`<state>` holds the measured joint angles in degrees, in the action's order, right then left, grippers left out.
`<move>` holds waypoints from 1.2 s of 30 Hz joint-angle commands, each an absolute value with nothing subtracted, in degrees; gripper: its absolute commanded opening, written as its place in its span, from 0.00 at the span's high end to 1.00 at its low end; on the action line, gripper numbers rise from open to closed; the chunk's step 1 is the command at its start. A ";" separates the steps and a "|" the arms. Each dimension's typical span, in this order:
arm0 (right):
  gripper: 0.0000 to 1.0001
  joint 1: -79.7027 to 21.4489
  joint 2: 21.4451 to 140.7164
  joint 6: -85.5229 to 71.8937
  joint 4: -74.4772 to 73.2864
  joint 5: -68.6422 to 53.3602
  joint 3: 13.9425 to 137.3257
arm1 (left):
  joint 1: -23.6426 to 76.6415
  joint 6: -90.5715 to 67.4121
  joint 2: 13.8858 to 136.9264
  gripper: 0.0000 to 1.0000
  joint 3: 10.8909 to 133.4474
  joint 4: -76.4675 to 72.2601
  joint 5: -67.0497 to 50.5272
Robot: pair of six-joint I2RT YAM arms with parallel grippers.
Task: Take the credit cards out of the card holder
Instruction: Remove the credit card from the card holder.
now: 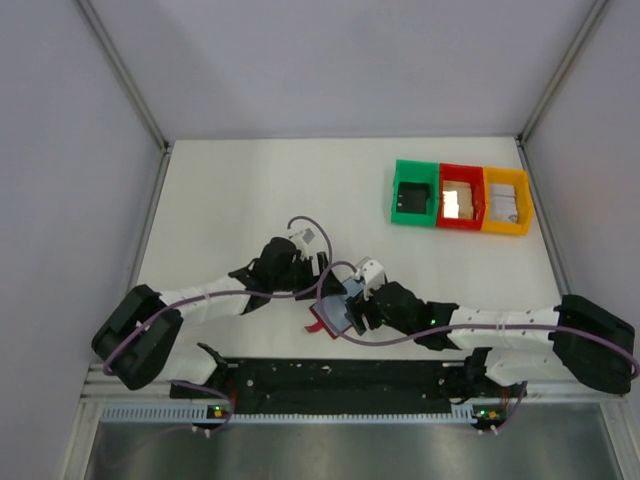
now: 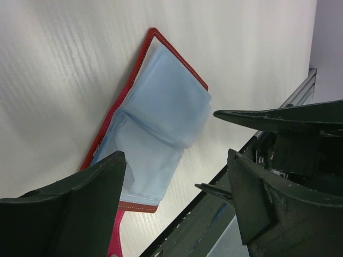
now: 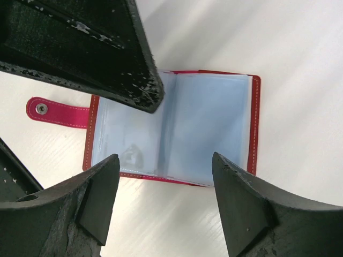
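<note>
worktop [image 1: 250,190]: white, flat; it carries the card holder and three bins.
card holder [image 3: 177,128]: lies open and flat on the worktop, close to the near edge and about midway along it, between the two arms. red border with pale stitching. the inner face points up.
sleeves [image 2: 161,107]: pale blue translucent plastic leaves, bound at the centre fold, one leaf bowed upward. whether a card sits inside them cannot be told.
tab [image 3: 53,112]: pink strap with a metal snap, projecting from one short side of the holder and flat on the worktop.
left gripper [image 2: 177,209]: fingers well apart with nothing between them. it hangs over one end of the holder, and in the left wrist view one finger [image 2: 80,214] overlaps the holder's corner. contact cannot be told.
right gripper [image 3: 166,198]: fingers apart, straddling the long edge of the holder from above, the open sleeves showing between them. not clamped on anything.
gripper spacing: the two grippers sit just beside each other over the holder.
green bin [image 1: 396,195], red bin [image 1: 460,222], yellow bin [image 1: 522,205]: in a row, side by side, toward the far right corner and well apart from the holder.
credit cards [image 1: 458,200]: one flat piece in each bin, dark in green, tan in red, pale grey in yellow.
</note>
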<state>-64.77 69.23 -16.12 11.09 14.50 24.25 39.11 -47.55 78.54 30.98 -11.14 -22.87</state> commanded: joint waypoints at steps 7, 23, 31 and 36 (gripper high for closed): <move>0.31 -63.98 65.57 -17.05 12.74 17.14 21.80 | 39.20 -45.79 75.41 0.19 31.03 -5.19 -18.46; 0.31 -63.98 64.51 -16.61 13.36 15.29 21.53 | 40.51 -48.42 74.62 0.19 30.94 -5.89 -21.71; 0.31 -63.98 63.28 -16.61 13.27 16.35 21.71 | 42.54 -48.69 77.08 0.19 31.82 -4.92 -21.27; 0.31 -63.98 61.18 -16.96 12.22 17.75 21.18 | 42.98 -49.39 77.08 0.19 32.52 -7.29 -21.97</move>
